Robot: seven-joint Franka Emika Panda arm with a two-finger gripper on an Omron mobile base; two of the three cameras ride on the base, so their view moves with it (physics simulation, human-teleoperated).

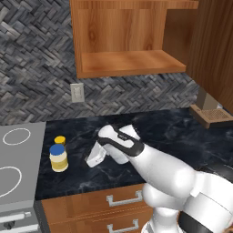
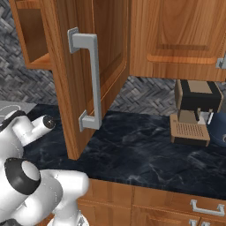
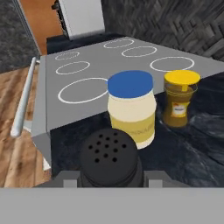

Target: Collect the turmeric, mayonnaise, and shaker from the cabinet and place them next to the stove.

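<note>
The shaker (image 3: pixel 111 158) sits right between the two fingers (image 3: pixel 70 178), which are closed on it, one tip on each side of its dark body; its perforated top faces the hand view, so its long axis seems to run upright, approx. along the gripper's own line. In the left base view the gripper (image 1: pixel 89 160) is low over the black desk (image 1: pixel 173 132), but whether the shaker's base already touches the desk I cannot tell. The relation that matters: from the fingers, the mayonnaise (image 3: pixel 131 107) stands just ahead, near but apart from the shaker, w/ the turmeric (image 3: pixel 179 97) just beside it, a bit further back. Both jars are upright on the desk along the edge that meets the stove (image 3: pixel 87 70). The stove lies directly behind them. So the shaker is already near the stove, on the desk side of the jars. The cabinet (image 1: pixel 127 41) above shows a bare shelf board. My judgement: next move is prob. only a release, w/ care not to push the shaker fwd into the mayonnaise.
</note>
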